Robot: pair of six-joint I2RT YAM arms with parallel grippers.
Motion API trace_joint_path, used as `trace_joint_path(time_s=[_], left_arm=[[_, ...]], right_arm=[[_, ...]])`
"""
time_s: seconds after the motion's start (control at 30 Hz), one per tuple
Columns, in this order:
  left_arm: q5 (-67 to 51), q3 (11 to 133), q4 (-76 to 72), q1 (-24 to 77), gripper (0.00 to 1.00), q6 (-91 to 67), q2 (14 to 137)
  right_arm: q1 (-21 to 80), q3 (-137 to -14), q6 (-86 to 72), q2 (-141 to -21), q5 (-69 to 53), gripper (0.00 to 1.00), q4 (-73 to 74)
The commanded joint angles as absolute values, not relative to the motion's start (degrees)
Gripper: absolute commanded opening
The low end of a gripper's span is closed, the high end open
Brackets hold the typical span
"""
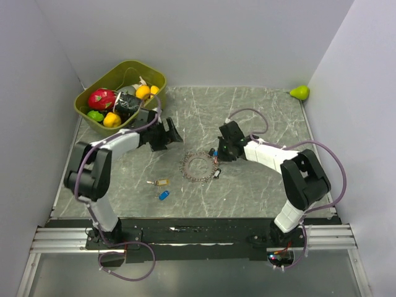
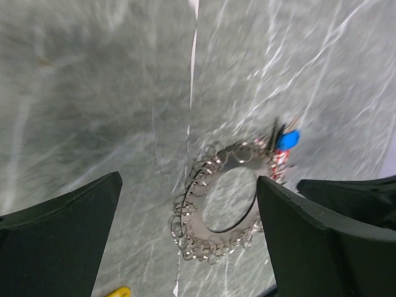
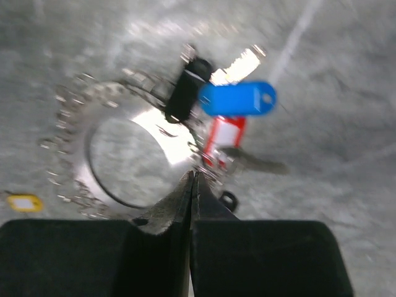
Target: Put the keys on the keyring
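Silvery loop, top view: the keyring (image 1: pixel 199 166) lies flat at mid-table between the two arms, where either can reach it.
Keys at the loop, top view: a blue tag (image 1: pixel 212 151) and a red tag (image 1: pixel 216 173) cluster at its 2 to 4 o'clock, touching it. We judge these already threaded.
Loose keys, top view: a beige key (image 1: pixel 161 182) and a blue key (image 1: pixel 164 195) rest at 8 o'clock from the loop, apart from it and yet to go on.
Bystanders, top view: a green bin (image 1: pixel 154 74) of toy fruit sits at 11 o'clock and a pear (image 1: pixel 300 92) at 2 o'clock, both well apart from the work.
Left claw, left wrist view: the left claw (image 2: pixel 189 184) hangs spread wide short of the loop, gripping nothing. We judge it poised to steady the loop.
Crowding, left wrist view: the right arm's dark body sits at 4 o'clock, just beside the tags.
Right claw, right wrist view: the right claw (image 3: pixel 192 185) is pressed together at the loop's near rim. Whether it nips a wire coil we cannot tell.
In the way, right wrist view: a black tag (image 3: pixel 189 86) and the other tags pile up at 12 o'clock from the fingertips, covering that stretch of the loop.
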State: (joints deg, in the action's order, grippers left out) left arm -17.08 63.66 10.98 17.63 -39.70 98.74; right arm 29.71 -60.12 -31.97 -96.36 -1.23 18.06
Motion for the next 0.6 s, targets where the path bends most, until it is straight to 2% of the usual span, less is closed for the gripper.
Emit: trace_joint_path(time_s=[0.0, 0.17, 0.37, 0.57], left_arm=[[-22.06, 68.37, 12.46, 21.53, 0.98, -37.01, 103.88], [-16.71, 72.07, 16.43, 24.61, 0.98, -36.30, 108.01], [-15.91, 72.51, 18.72, 25.49, 0.99, -34.90, 109.77], [-16.96, 72.24, 19.24, 25.93, 0.89, -33.67, 110.56]], right_arm=[[28.83, -54.51, -32.70, -90.71, 3.25, 0.00, 19.87], [27.95, -48.61, -33.31, -88.51, 1.67, 0.00, 17.41], [27.95, -44.04, -34.54, -89.56, -3.60, 0.00, 12.66], [28.04, -43.24, -35.77, -91.23, -7.64, 0.00, 9.14]])
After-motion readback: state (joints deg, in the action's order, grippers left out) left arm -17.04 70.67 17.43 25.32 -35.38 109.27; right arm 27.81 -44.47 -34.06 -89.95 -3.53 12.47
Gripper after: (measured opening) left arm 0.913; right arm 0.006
